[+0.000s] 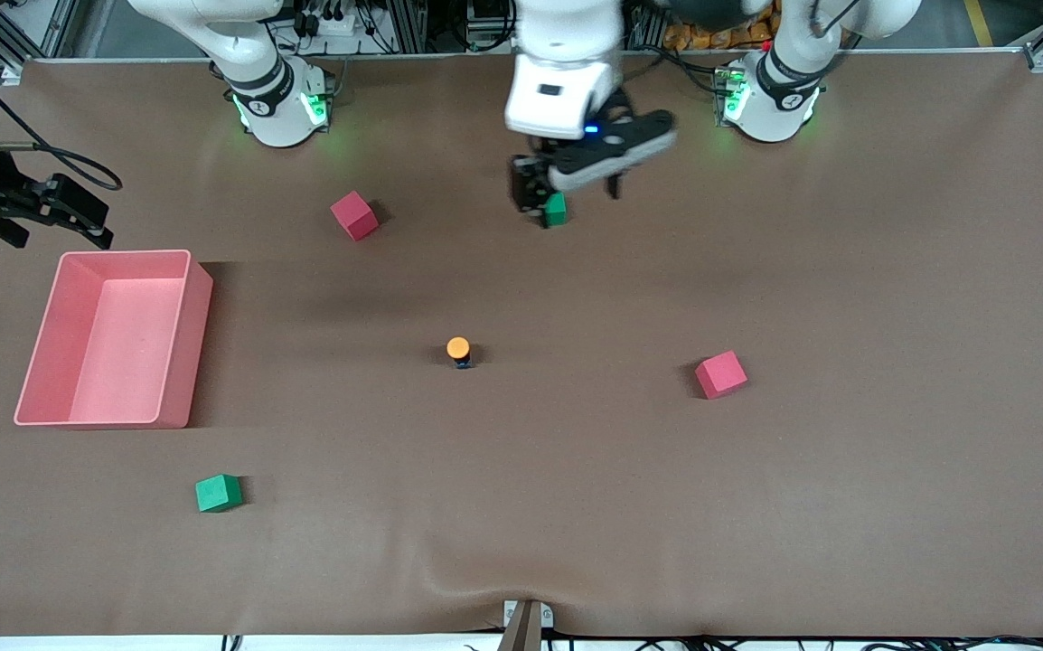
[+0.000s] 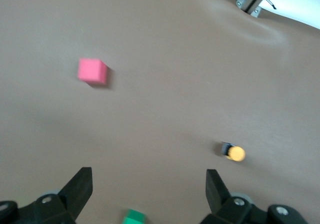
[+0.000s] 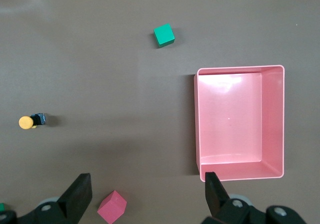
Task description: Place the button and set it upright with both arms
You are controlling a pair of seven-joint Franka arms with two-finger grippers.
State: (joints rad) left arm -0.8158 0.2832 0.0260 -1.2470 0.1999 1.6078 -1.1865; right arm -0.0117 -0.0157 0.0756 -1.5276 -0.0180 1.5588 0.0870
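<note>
1. While both arms hang above the brown table [image 1: 847, 506], its middle is left bare around the task's thing, so it can be reached from either end.
2. At the right arm's end, a pink bin [image 1: 185, 353] is seen with nothing in it.
3. The left gripper [image 1: 567, 194] is held over a green cube [image 1: 556, 210] with its jaws spread wide and nothing between them. The right gripper [image 1: 56, 226] is likewise held apart and unloaded, over the table just beside the bin.
4. Two pink cubes [image 1: 354, 215] [image 1: 721, 374] and a second green cube [image 1: 218, 493] are scattered well apart.
5. The button [image 1: 458, 351] is found mid-table, apart from both grippers. It is judged to stand upright, orange cap uppermost, as the task wants.
</note>
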